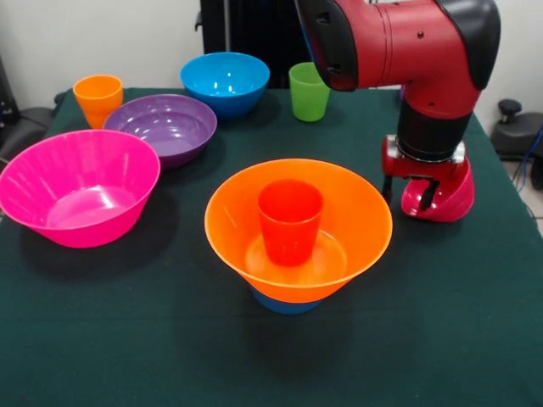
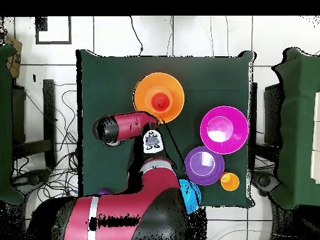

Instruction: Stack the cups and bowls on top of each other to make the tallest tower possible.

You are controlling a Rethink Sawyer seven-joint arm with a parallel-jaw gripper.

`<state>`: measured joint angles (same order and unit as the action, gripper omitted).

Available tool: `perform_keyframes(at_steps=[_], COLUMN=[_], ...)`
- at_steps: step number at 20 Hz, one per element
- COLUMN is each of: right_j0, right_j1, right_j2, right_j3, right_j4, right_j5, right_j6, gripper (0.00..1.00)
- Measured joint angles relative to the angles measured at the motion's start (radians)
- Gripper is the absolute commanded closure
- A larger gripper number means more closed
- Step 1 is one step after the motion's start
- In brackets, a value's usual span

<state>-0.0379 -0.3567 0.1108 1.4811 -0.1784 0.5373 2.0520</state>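
Note:
The tower stands mid-table: a large orange bowl (image 1: 356, 216) (image 2: 145, 94) rests on a small light-blue bowl (image 1: 284, 303), with a red-orange cup (image 1: 290, 220) (image 2: 160, 100) upright inside it. To its right a small red bowl (image 1: 450, 199) sits tilted on the cloth. My gripper (image 1: 408, 191) (image 2: 152, 142) is down at this bowl's left side and open. One finger (image 1: 388, 186) stands outside the bowl and the other (image 1: 428, 193) against its wall.
Large pink bowl (image 1: 81, 186) (image 2: 224, 129) at the left. Behind it stand the purple bowl (image 1: 161, 125) (image 2: 204, 165), blue bowl (image 1: 225, 80), yellow-orange cup (image 1: 98, 97) (image 2: 230, 181) and green cup (image 1: 309, 91). The arm (image 1: 399, 42) hangs over the right rear.

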Motion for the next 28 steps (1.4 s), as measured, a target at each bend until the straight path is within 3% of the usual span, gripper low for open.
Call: perform_keyframes(at_steps=[10,17,28], right_j0=[0.032,0.046,0.038], right_j1=[-0.019,-0.090,-0.119], right_j2=[-0.011,-0.007,-0.006], right_j3=[0.016,0.076,0.106], right_j4=[0.043,0.097,0.108], right_j5=[0.000,0.000,-0.008], right_j6=[0.000,0.000,0.000], gripper=[0.00,0.00,0.00])
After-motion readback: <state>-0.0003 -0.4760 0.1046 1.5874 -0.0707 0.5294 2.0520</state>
